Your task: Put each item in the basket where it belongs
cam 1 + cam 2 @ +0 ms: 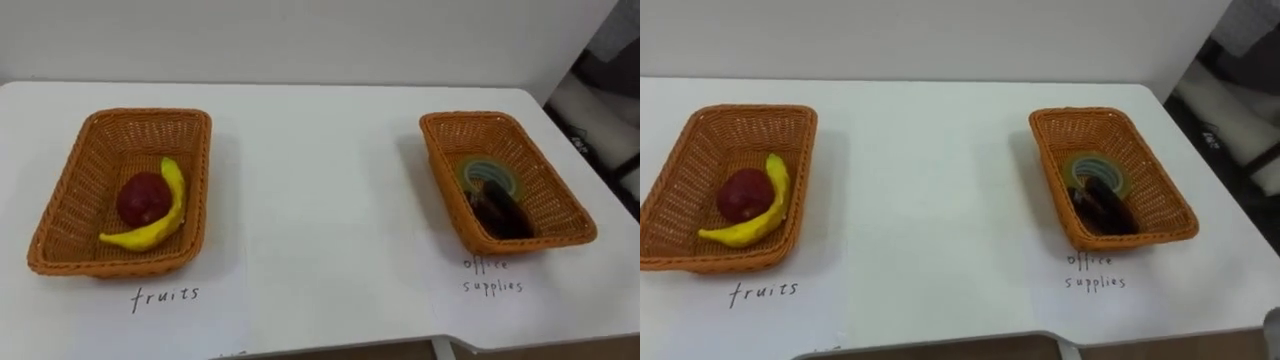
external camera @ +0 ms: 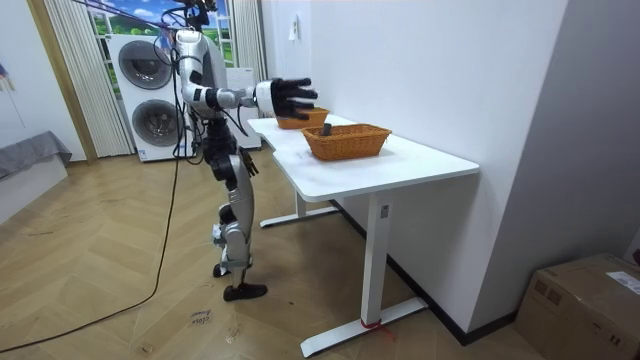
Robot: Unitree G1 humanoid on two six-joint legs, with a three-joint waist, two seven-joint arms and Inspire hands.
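Woven orange wicker forms both rectangular baskets, their long sides running away from the robot across the smooth white table (image 1: 320, 200). In the left basket (image 1: 150, 113) a curved yellow banana (image 1: 165, 225) hugs the right side of a round dark-red apple (image 1: 142, 197), one tip pointing away, the other toward the near left corner. The right basket (image 1: 470, 118) holds a ring of tape (image 1: 487, 172) lying flat and a dark glossy item (image 1: 503, 215) just before it. In the room view the right hand (image 2: 283, 97) is lifted beside the table edge, fingers spread, holding nothing.
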